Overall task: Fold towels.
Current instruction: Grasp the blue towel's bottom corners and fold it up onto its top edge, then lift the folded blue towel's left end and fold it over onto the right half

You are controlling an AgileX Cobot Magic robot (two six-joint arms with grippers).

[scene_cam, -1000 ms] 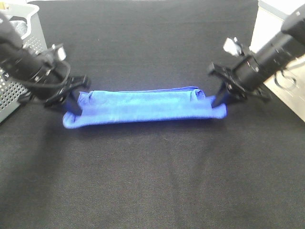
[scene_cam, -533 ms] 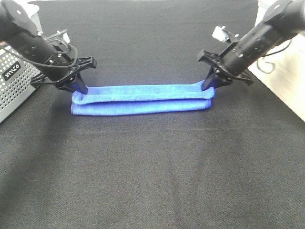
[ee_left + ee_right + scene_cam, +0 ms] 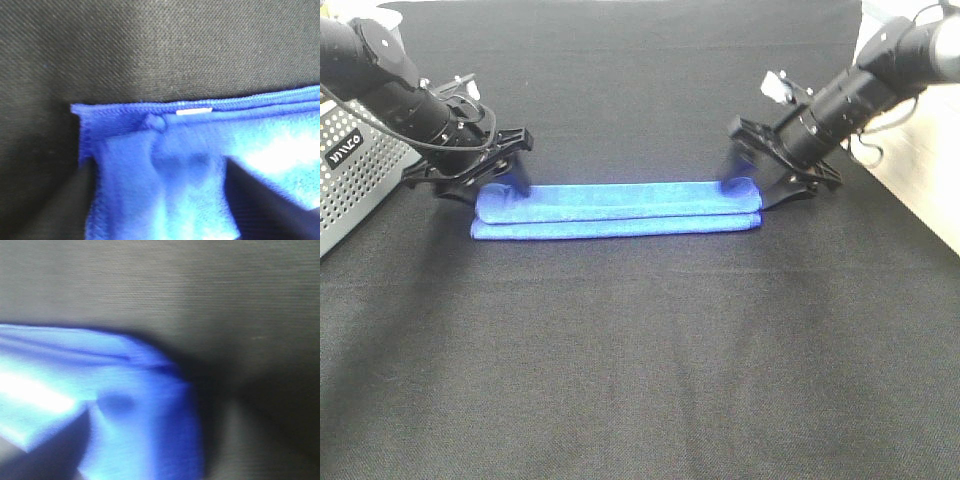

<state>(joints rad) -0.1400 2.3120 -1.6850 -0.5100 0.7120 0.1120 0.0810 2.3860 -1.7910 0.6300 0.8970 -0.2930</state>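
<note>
The table (image 3: 640,350) is covered with a black cloth of fine weave, which reaches from the near edge to the far edge of the exterior high view. Directly on it lies one blue towel (image 3: 617,208), folded into a long narrow strip that runs from left to right, a little beyond the middle of the table. The upper layer sits slightly farther back, so the lower layer shows as a thin band along the near side. At the left edge stands a grey perforated basket (image 3: 350,170), partly cut off.
</note>
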